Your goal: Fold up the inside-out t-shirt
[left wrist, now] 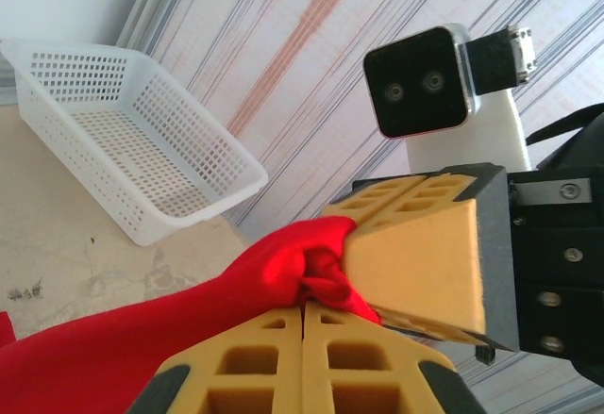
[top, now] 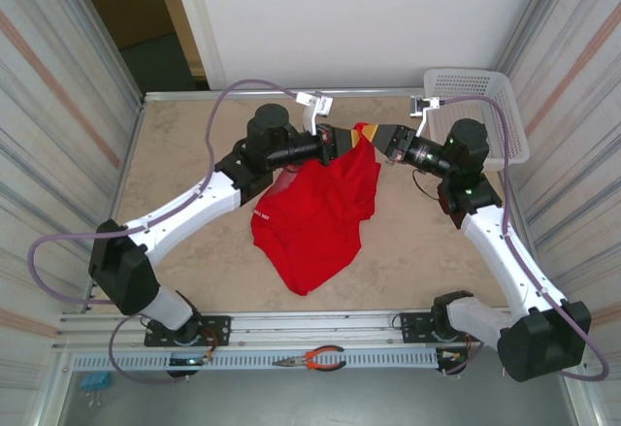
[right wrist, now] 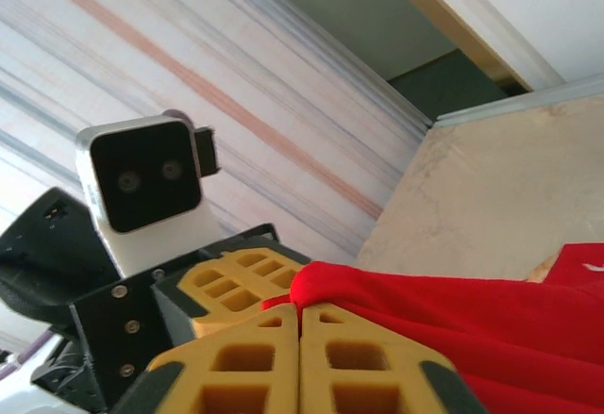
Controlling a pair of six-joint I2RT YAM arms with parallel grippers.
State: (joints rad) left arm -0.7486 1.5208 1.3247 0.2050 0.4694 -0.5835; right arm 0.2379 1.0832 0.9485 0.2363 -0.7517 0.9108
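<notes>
Left pincer point(left wrist: 302, 312): fingers pressed together, a bunched knot of the red t-shirt point(top: 315, 217) pinched at their tips. Right pincer point(right wrist: 300, 318): fingers also closed flat against each other, a fold of the same cloth caught at the tips. From the overhead camera I see the two pincers nose to nose above the far middle of the table point(top: 417, 242), almost touching, both on one raised corner of the shirt. The shirt hangs from that pinch and spreads down onto the tabletop. Its long axis runs from the held far end toward the near edge, slanting a little left, and its low end comes to a blunt point aimed at the arm bases. The cloth is wrinkled, with a small pale tag at its left edge. A white mesh basket point(top: 475, 86) sits at the far right corner, well apart from the shirt. Red-handled pliers point(top: 315, 358) lie on the near rail.
</notes>
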